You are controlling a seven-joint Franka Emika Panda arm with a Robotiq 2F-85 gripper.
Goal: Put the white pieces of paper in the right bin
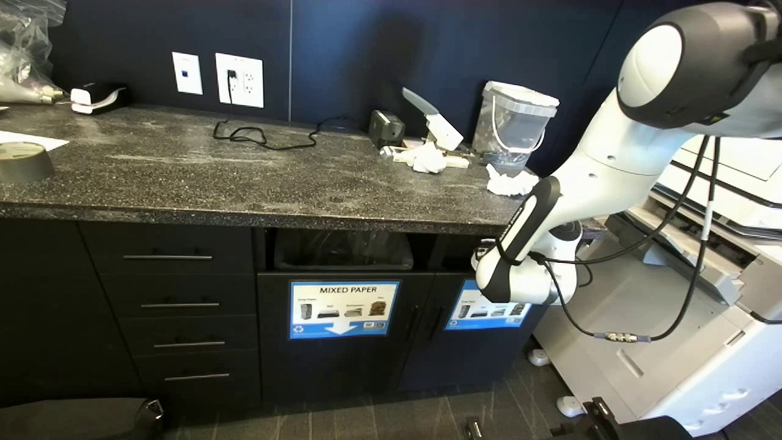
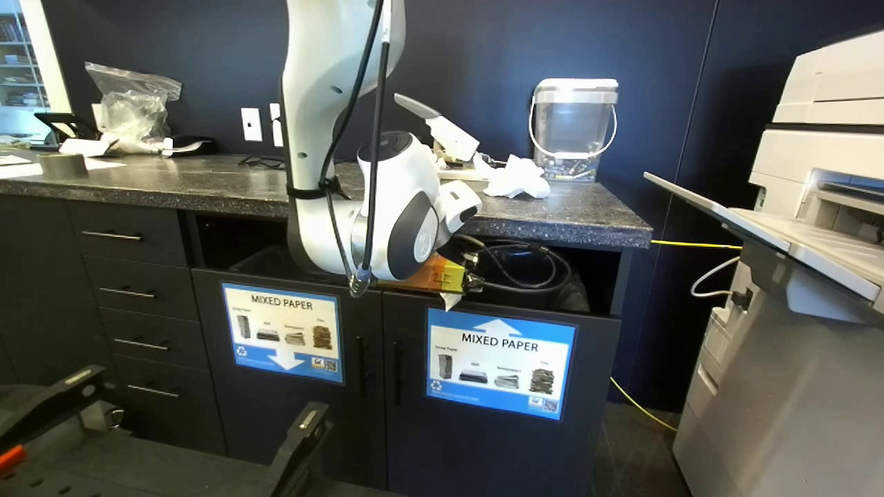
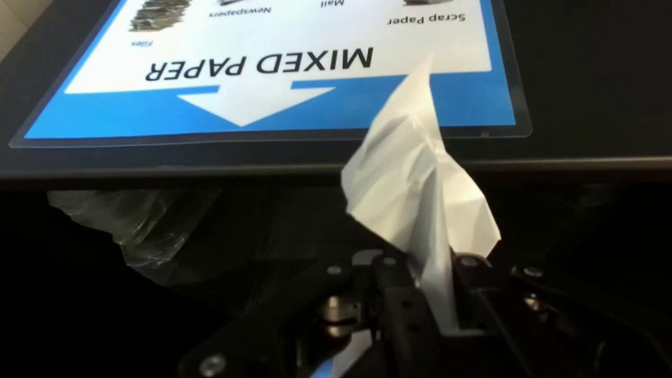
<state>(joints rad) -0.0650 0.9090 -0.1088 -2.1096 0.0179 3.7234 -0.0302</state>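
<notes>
In the wrist view my gripper is shut on a white piece of paper, which fans out beyond the fingertips. The right bin is a dark opening above a blue-edged MIXED PAPER sign. My gripper is at this opening, close to its front edge, and a small paper tip shows below it in an exterior view. Two more crumpled white pieces of paper lie on the counter: one wad by the knife-like tool, another wad near the clear bucket. The inside of the bin is mostly dark.
The counter edge overhangs the opening, with the arm reaching under it. Black cable loops hang by the opening. Left of it is a similar bin. A clear bucket stands on the counter; a printer stands beside the cabinet.
</notes>
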